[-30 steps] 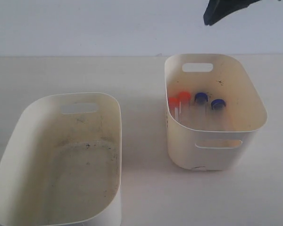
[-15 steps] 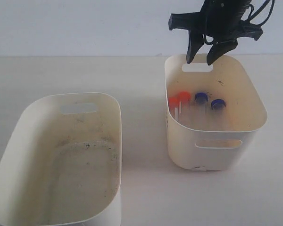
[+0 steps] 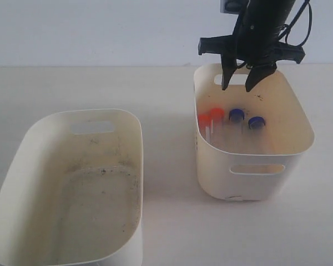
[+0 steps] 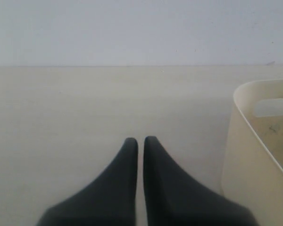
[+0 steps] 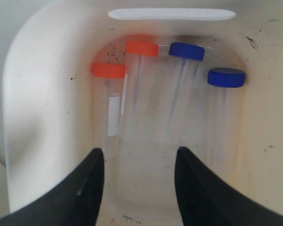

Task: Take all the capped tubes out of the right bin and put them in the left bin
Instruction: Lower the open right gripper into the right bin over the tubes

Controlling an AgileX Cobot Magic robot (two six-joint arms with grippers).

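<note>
The right bin holds all the capped tubes: two orange-red caps and two blue caps. In the right wrist view the orange-capped tube with a white label lies beside the other orange cap and the blue caps. My right gripper hangs open over the bin's far end, nothing between its fingers. The left bin, floor speckled with dirt, holds no tubes. My left gripper is shut and holds nothing, out of the exterior view.
Both bins stand on a pale tabletop against a white wall. A bin's rim and slot handle show at the edge of the left wrist view, beside the left gripper.
The right arm has come down from the top of the exterior view, and its open gripper now hangs lower over the right bin's far end. The tubes and both bins have not moved.
</note>
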